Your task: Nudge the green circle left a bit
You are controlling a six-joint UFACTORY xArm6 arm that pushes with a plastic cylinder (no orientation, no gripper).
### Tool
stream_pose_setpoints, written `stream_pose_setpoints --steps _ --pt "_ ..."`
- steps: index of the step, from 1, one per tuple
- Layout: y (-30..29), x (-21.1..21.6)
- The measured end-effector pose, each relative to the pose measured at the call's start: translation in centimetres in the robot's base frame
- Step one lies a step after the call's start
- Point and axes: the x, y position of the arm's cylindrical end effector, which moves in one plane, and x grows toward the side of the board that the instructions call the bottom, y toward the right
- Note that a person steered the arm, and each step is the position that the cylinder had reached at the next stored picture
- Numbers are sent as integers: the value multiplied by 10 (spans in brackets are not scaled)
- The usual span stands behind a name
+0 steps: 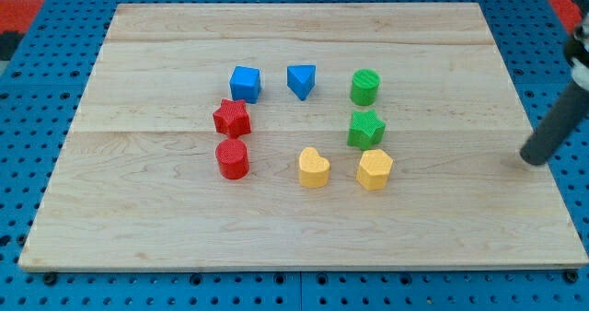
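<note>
The green circle (364, 86) stands upright on the wooden board (166, 210), in the upper right of the cluster of blocks. The green star (365, 128) sits just below it. The blue triangle (301, 80) lies to its left. My tip (532, 158) is at the view's right, near the board's right edge, far right of and lower than the green circle, touching no block.
A blue cube (245, 83), red star (232, 119) and red circle (233, 158) form the left side of the ring. A yellow heart (314, 167) and yellow hexagon (375, 169) sit at the bottom. Blue pegboard (46, 63) surrounds the board.
</note>
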Motion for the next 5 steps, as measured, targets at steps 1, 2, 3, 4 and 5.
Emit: stream_pose_setpoints --steps 1,2,3,4,5 --pt "-31 -41" --pt "-71 -64" --pt "-116 -65" --pt "-159 -69" --pt "-179 -72"
